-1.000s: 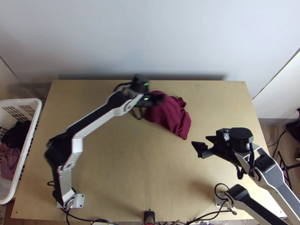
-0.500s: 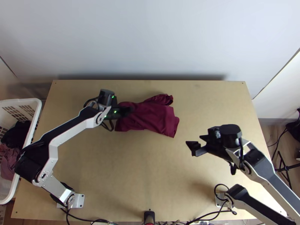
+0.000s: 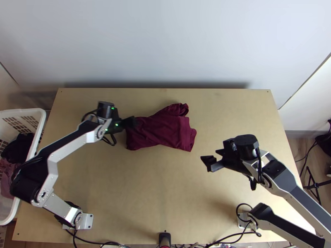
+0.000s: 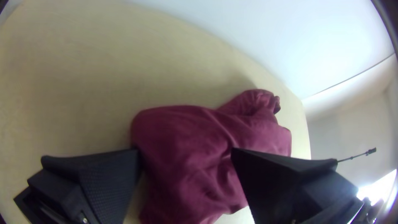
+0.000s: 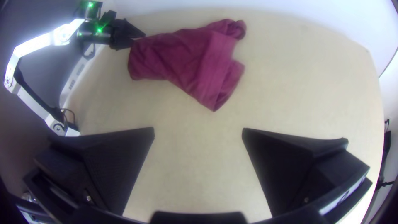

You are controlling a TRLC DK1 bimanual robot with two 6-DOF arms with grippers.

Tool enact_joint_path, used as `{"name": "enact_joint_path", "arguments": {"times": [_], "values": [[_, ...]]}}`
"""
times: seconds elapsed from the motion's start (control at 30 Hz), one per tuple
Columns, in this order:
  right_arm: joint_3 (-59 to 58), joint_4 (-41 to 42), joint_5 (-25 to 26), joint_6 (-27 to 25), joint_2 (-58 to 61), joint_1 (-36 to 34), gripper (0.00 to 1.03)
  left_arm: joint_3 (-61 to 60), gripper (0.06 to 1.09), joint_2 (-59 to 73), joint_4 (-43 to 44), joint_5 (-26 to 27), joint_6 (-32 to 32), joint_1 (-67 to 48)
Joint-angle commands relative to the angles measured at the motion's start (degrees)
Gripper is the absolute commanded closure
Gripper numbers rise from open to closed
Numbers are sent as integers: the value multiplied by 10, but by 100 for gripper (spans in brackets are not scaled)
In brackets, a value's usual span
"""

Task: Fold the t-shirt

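Top view: left gripper (image 4: 185,150) has drawn back to the edge of the bunched maroon t-shirt (image 3: 162,129), suggesting release before spreading; it and right gripper (image 5: 198,129) stand wide, empty

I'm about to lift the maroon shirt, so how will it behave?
The maroon shirt will probably go floppy and drape, given its soft wrinkles. Its bunched far end may unfold unevenly, since it lies crumpled. It looks thin and likely light, judging by the fine creases.
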Motion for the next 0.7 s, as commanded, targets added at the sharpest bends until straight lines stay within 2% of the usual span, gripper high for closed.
{"name": "enact_joint_path", "arguments": {"times": [0.0, 0.13, 0.33, 0.53, 0.67], "values": [[-13, 23, -1, 25, 22, 15, 5, -13, 10, -66, -22, 13, -8, 54], [-36, 96, -1, 60, 74, 20, 5, -57, 10, -142, -24, 16, 20, 74], [-37, 213, 0, 68, 199, 52, 5, -122, 10, -261, -38, 16, 61, 97], [-7, 272, 1, 96, 278, 78, 5, -122, 10, -312, -83, 16, 74, 153], [14, 293, 2, 121, 310, 70, 5, -119, 10, -349, -103, 16, 76, 174]]}}
